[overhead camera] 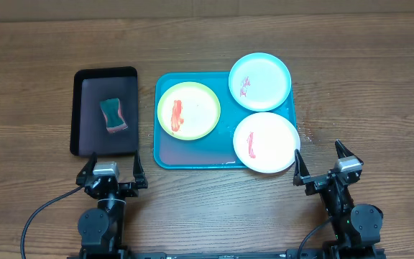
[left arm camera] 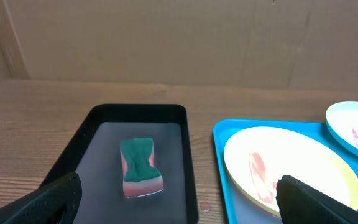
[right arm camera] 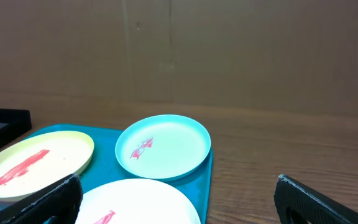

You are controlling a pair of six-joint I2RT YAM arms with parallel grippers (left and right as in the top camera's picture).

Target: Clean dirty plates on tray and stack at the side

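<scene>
Sitting on one tray (overhead camera: pixel 185 152), three smeared plates (overhead camera: pixel 188 110) (overhead camera: pixel 260 80) (overhead camera: pixel 266 142); one sponge (overhead camera: pixel 113 115)

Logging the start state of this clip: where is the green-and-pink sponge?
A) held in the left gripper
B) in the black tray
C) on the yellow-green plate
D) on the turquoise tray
B: the sponge lies flat on the floor of the black tray, which sits beside the turquoise tray, and no gripper touches it.

Wooden table (overhead camera: pixel 365 65) — turquoise tray (overhead camera: pixel 192 152), black tray (overhead camera: pixel 92 138) beside it
</scene>
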